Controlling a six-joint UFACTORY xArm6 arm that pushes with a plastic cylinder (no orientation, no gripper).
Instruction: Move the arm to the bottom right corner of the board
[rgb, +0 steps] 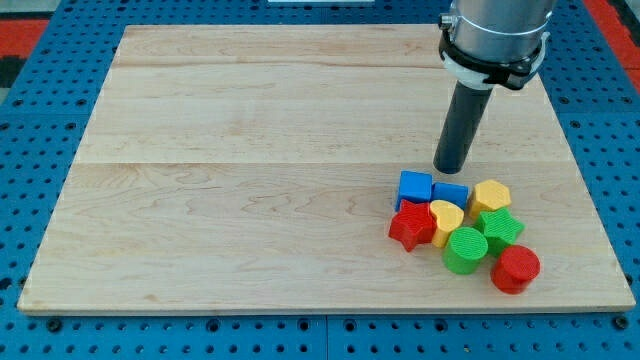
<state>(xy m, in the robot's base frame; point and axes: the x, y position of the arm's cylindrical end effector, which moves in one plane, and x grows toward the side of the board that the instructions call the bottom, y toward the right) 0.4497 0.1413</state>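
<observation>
Eight blocks clustered at the board's (250, 190) lower right; my tip (452, 169) stands just above them.

Camera view: the tool is a plain dark rod with nothing to open or close; it holds nothing, and my tip sits just above the blue cube (415, 187) and the second blue block (450, 193), contact not discernible. The arm descends upright from the view's top right, grey housing (497, 30) above the rod. Below lie a red star (411, 228), yellow heart (446, 217), yellow hexagonal block (490, 196), green star-like block (499, 226), green cylinder (465, 250) and red cylinder (515, 269). The bottom right corner (625, 300) is well apart from my tip. No legible writing.
</observation>
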